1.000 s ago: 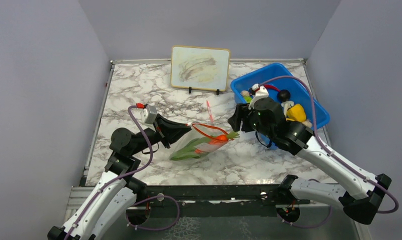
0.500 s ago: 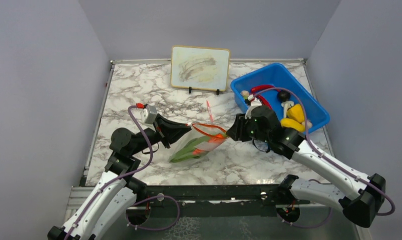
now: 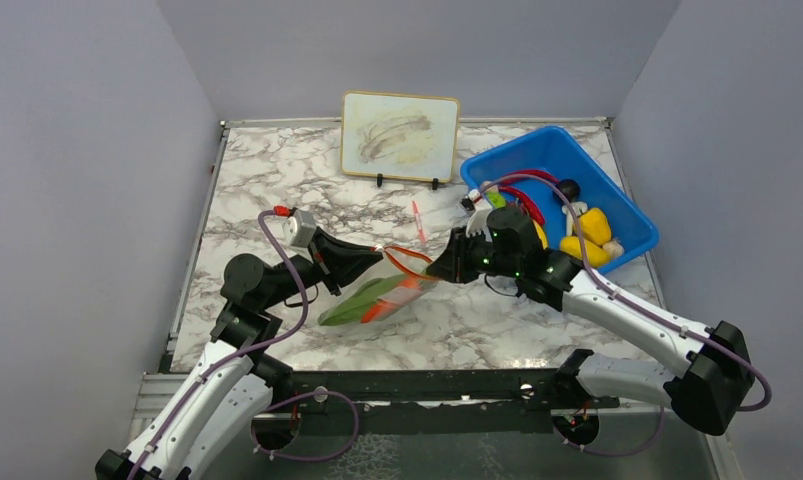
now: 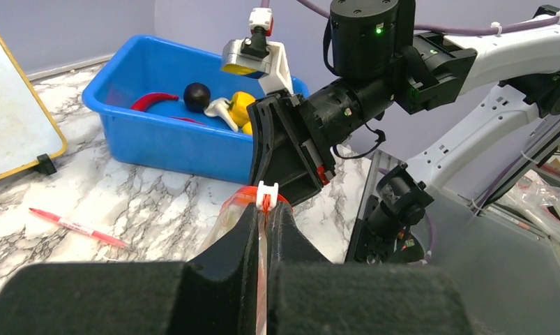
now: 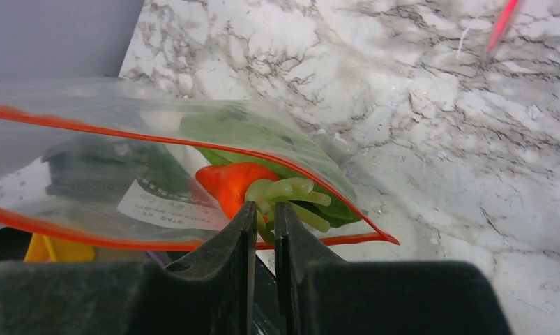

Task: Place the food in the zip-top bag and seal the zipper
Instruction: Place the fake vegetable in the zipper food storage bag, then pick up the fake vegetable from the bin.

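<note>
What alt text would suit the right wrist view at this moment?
An open clear zip-top bag holds an orange carrot and a green leafy pod, marble table behind. The right gripper, nearly closed, sits at the carrot's green top by the bag's red-orange zipper.

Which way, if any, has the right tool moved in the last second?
Yes. The right tool moved left, away from the blue plastic bin, toward the clear zip-top bag.
</note>
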`<action>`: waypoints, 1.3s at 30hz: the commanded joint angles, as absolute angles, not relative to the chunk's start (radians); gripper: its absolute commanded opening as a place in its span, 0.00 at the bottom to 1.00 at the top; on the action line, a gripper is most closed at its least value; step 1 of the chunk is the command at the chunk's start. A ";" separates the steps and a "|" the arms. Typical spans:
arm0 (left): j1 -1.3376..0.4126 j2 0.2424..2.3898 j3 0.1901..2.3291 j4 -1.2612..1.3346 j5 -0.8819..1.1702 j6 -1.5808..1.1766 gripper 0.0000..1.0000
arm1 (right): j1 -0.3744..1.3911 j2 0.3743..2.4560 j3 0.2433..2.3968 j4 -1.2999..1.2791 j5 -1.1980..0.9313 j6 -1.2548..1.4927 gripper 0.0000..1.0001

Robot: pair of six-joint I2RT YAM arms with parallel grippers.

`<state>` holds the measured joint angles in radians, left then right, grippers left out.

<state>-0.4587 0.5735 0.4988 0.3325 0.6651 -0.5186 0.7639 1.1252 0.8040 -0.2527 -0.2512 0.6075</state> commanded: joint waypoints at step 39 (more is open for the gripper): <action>-0.462 0.538 0.431 0.414 0.753 -0.395 0.00 | 0.715 1.177 1.275 -0.620 0.356 0.174 0.52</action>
<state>-0.4587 0.5480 0.4393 0.3679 0.6949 -0.4427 0.7563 1.1366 1.2228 -0.5362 0.1272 0.2798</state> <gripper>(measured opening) 0.031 0.515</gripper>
